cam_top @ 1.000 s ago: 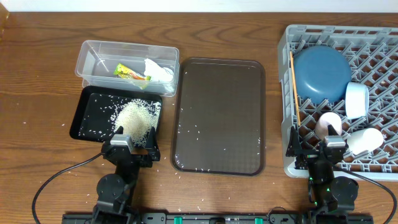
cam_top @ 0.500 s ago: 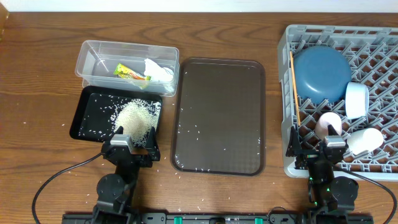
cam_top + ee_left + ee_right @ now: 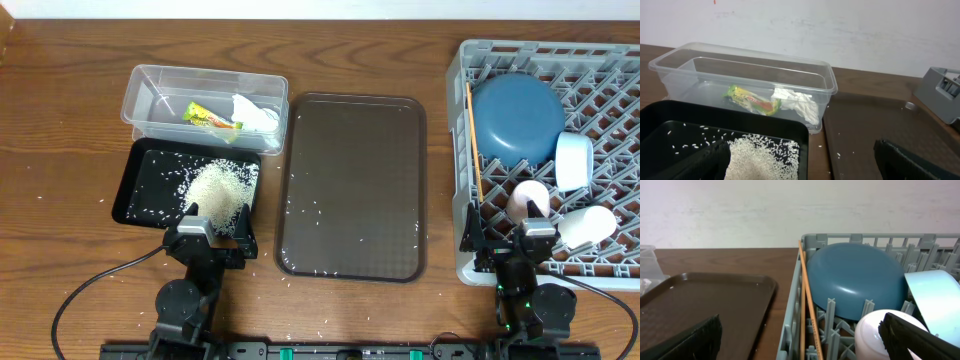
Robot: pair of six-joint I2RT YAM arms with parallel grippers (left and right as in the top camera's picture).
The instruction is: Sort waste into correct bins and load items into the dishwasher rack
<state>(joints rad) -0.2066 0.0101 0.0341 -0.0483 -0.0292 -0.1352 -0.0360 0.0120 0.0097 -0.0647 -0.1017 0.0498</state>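
The clear tub [image 3: 150,95] holds the yellow-green wrapper [image 3: 207,117] and the white tissue [image 3: 254,113]; both also show in the left wrist view [image 3: 752,99] [image 3: 797,102]. The black tray [image 3: 140,185] holds a heap of rice [image 3: 220,190]. The grey rack [image 3: 600,70] holds the blue bowl [image 3: 517,118], another bowl [image 3: 573,160], the pink cup [image 3: 526,198], a white cup [image 3: 588,225] and the chopsticks [image 3: 473,140]. My left gripper [image 3: 215,235] is open and empty at the black tray's near edge. My right gripper [image 3: 508,240] is open and empty at the rack's near left corner.
A brown serving tray [image 3: 352,185] lies in the middle with a few stray rice grains [image 3: 300,208] on it. Loose grains lie on the wooden table [image 3: 60,150] near the trays. Cables run along the front edge.
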